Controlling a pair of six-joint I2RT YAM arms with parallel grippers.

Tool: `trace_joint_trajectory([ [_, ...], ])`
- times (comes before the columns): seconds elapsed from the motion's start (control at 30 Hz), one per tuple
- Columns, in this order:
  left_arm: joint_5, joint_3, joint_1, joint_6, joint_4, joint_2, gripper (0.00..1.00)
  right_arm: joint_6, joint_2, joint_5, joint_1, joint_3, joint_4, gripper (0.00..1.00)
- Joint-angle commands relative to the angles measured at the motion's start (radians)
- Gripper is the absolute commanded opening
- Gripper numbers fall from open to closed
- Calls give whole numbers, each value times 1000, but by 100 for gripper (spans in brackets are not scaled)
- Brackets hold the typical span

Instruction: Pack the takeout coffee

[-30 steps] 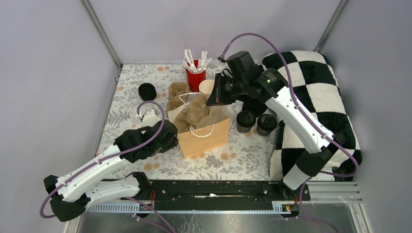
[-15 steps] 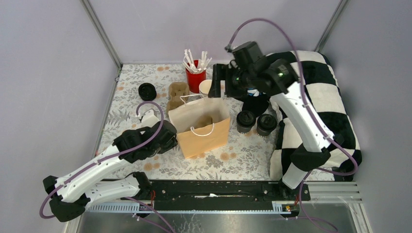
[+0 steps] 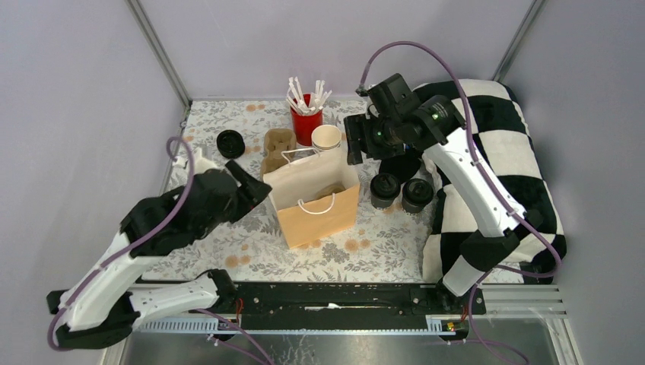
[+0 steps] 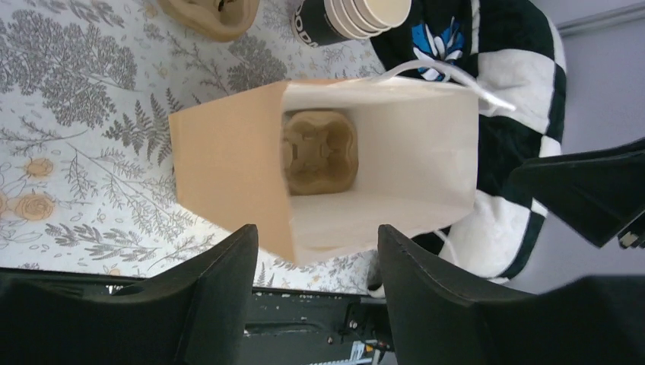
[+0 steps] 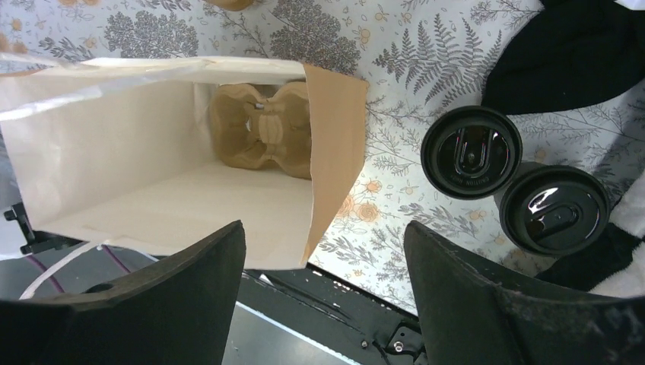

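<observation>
Two takeout coffee cups with black lids [image 3: 385, 185] [image 3: 417, 190] stand side by side on the table, right of an open brown paper bag [image 3: 316, 209]. The right wrist view shows the same cups [image 5: 471, 152] [image 5: 554, 209] beside the bag [image 5: 335, 137]. A cardboard cup carrier [image 4: 319, 152] [image 5: 262, 135] lies at the bottom of the bag. My left gripper [image 3: 251, 182] [image 4: 318, 228] hangs open at the bag's left side, holding nothing. My right gripper [image 3: 354, 141] [image 5: 325, 225] is open and empty above the bag's back right corner.
Behind the bag stand a red cup of white sticks [image 3: 306, 122], a stack of cream cups [image 3: 326, 137], a second cardboard carrier [image 3: 278, 148] and a pile of black lids [image 3: 230, 143]. A black-and-white checkered cushion [image 3: 494, 152] fills the right side.
My right gripper opened, the carrier dropped into the bag, and the gripper drew back to the right. My left arm rose and its gripper opened wider beside the bag.
</observation>
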Motion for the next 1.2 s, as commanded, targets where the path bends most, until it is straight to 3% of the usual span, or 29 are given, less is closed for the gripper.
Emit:
trace_joint_trajectory([
  [0.0,-75,154,3,-31,-72,223,63,-14,31,-2,27,-1,58,81],
  [0.07,-85,242,4,-31,-160,332,63,-5,65,101,64,7,46,77],
  [0.13,-105,285,6,-25,-229,401,61,-5,92,170,78,11,45,67],
  [0.2,-101,256,9,-21,-216,404,58,-5,117,198,84,0,43,60],
  [0.37,-83,188,11,-17,-180,372,56,-3,140,219,124,-23,69,55],
  [0.67,-121,201,15,44,-127,277,73,12,130,234,142,-95,121,27],
  [0.77,-142,192,16,29,-147,251,73,12,128,240,142,-95,123,13],
  [0.87,-179,184,19,8,-203,259,70,24,127,234,142,-75,124,3],
  [1.03,-124,119,50,102,-141,319,59,37,125,188,143,-56,132,0],
  [1.1,-79,98,65,148,-69,331,52,40,123,182,143,-61,135,0],
  [1.17,-62,91,79,172,-49,349,39,38,126,181,143,-59,132,0],
])
